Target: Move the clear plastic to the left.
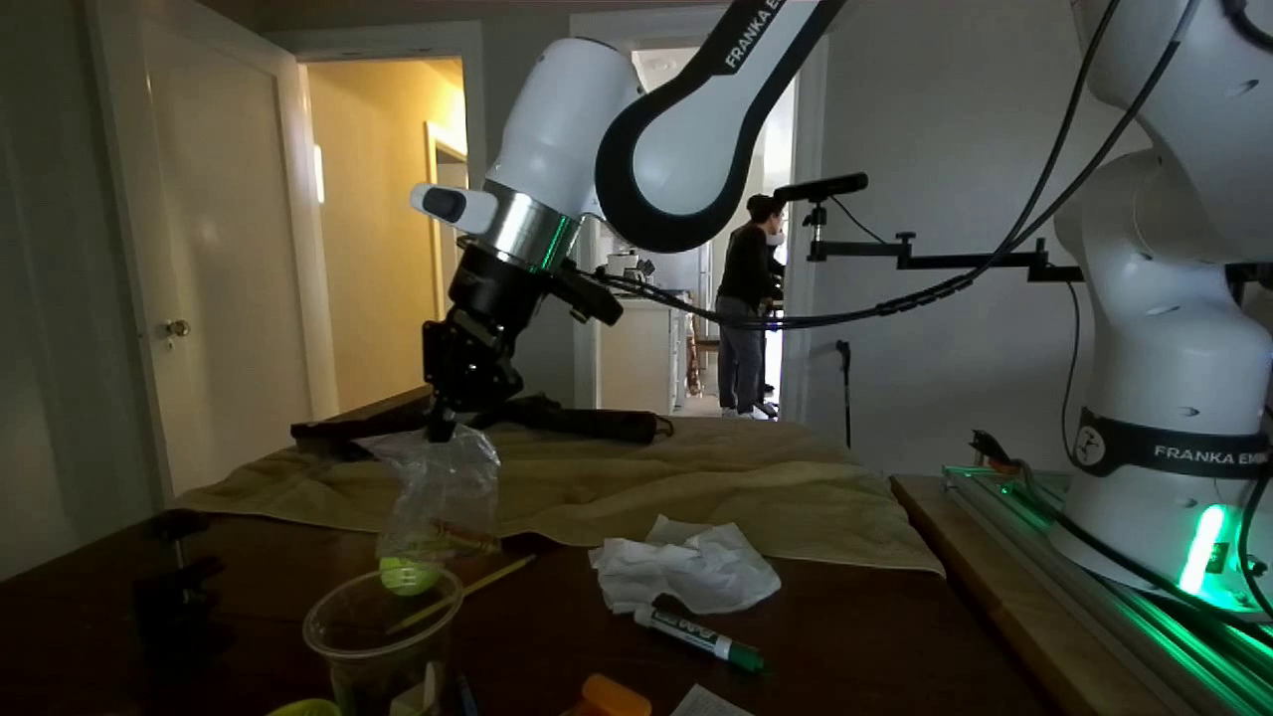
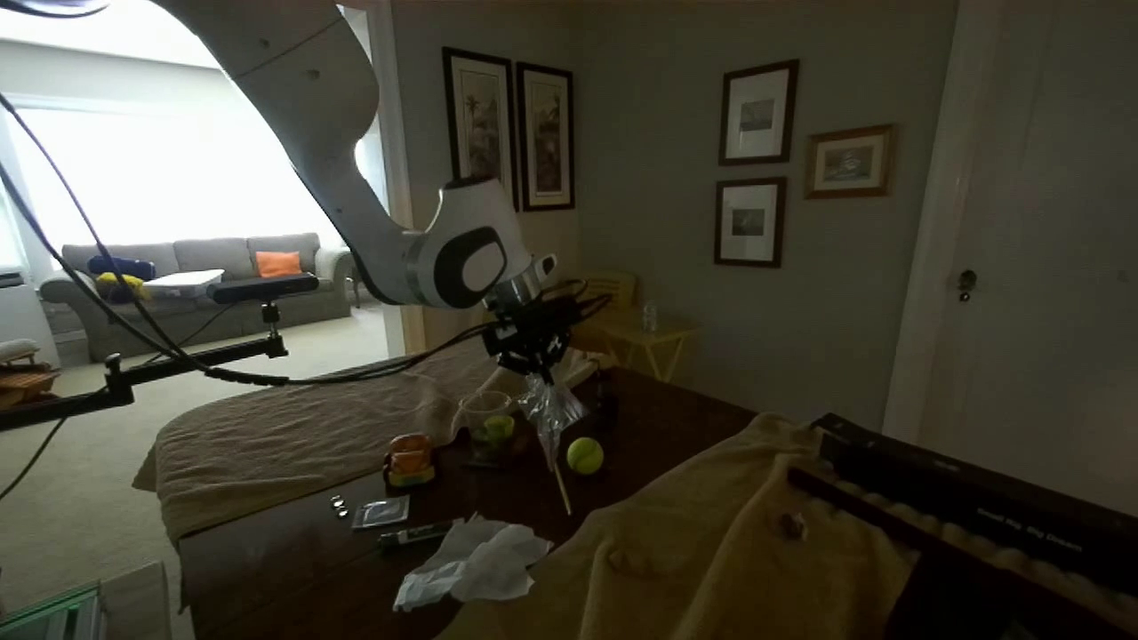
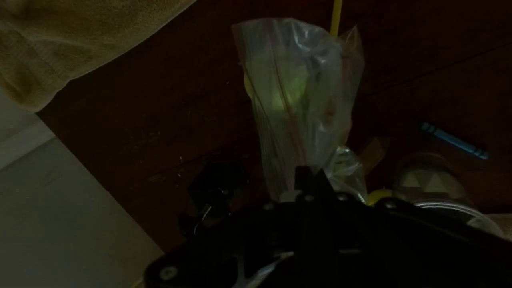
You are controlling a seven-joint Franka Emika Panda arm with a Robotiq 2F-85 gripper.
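A crumpled clear plastic bag (image 1: 445, 487) with reddish seal lines hangs down from my gripper (image 1: 441, 430) above the dark table. The bag also shows below the gripper (image 2: 544, 375) in an exterior view (image 2: 548, 407). In the wrist view, the gripper (image 3: 310, 172) is shut on one end of the bag (image 3: 296, 92), with the fingertips close together. The bag spreads out beyond the fingertips and covers part of the yellow-green ball beneath it. Whether its lower end touches the ball or the table cannot be told.
Near the bag are a clear cup (image 1: 383, 646), a tennis ball (image 2: 585, 456) and a pencil (image 2: 562, 489). White tissue (image 1: 686, 572), a green-capped marker (image 1: 696, 636) and an orange item (image 2: 411, 458) lie around. A black clamp (image 3: 216, 184) sits at the table edge. Tan cloth (image 1: 646, 487) covers one side.
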